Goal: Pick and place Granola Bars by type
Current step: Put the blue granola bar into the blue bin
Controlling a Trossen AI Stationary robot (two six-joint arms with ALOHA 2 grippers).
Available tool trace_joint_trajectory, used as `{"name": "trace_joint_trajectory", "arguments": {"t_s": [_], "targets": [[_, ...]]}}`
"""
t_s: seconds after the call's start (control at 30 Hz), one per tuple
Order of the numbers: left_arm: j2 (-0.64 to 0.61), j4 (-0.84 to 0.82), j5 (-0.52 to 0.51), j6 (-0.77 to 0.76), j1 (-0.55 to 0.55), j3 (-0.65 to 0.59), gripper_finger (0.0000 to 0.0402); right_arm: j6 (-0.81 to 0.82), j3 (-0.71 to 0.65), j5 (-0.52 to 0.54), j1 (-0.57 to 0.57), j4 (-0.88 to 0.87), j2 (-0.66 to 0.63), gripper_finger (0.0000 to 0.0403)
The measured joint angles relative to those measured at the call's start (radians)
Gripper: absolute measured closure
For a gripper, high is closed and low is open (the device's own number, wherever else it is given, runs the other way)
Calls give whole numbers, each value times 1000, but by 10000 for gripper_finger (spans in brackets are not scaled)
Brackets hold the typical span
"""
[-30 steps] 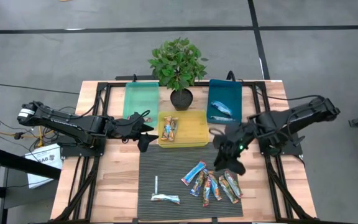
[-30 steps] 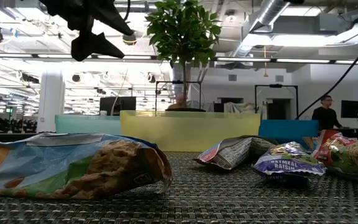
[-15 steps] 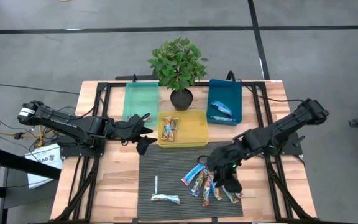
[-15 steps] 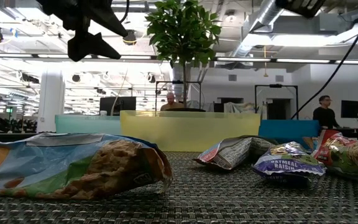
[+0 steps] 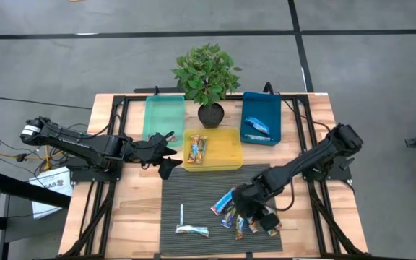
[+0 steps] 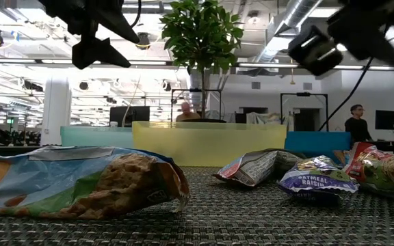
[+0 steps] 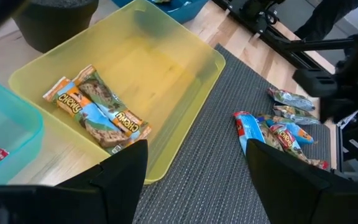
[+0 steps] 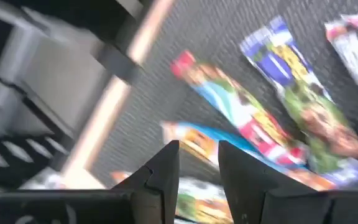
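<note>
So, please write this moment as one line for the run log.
right gripper: over the granola bars on the mat, fingers open | left gripper: beside yellow bin, open, empty | phase: reaching

- High view: overhead, looking straight down on the whole table [image 5: 136, 217].
- Low view: mat [image 6: 252, 219] level, facing the room beyond.
- Left wrist view: close above the yellow tray [image 7: 185, 62].
- Right wrist view: close above the mat, shared with all views.
</note>
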Motion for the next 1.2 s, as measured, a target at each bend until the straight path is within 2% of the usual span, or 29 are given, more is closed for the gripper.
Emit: {"name": "trace_joint_trajectory", "arguments": {"t_s": [0.13,0.3,0.87,1.0,1.2], "targets": [[0,0,1,-9,0,0,136,-105,0,110,-1,-13,13,300],[0,-2,0,-17,0,0,136,-228,0,196,-3,-2,11,300],[0,0,0,-24,0,0,136,-270,-1,220,-28,77,65,297],[0,1,0,-25,0,0,136,-269,0,217,-44,88,79,269],[0,0,0,-25,0,0,136,-269,1,218,-59,108,78,186]]}}
